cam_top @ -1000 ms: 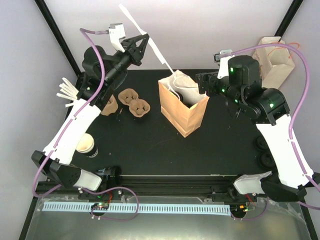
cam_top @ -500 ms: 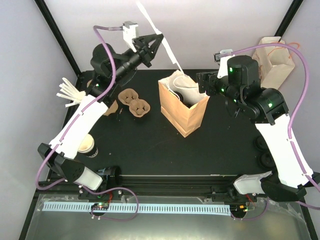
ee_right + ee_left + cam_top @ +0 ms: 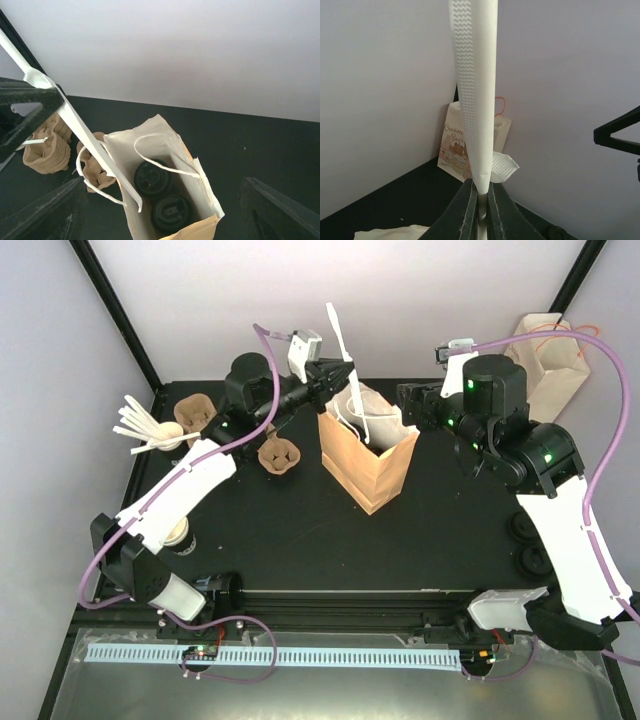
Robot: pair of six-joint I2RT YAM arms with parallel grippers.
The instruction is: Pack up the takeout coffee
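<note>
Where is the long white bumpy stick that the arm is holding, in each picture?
Top external: the long white embossed strip stands near the top middle, its lower end over the open brown paper bag.
Left wrist: it fills the centre, rising straight up from the left tool.
Right wrist: it slants from the top left corner down into the bag.
Shared landmark: the left tool, clamped on the strip in all three views.
</note>
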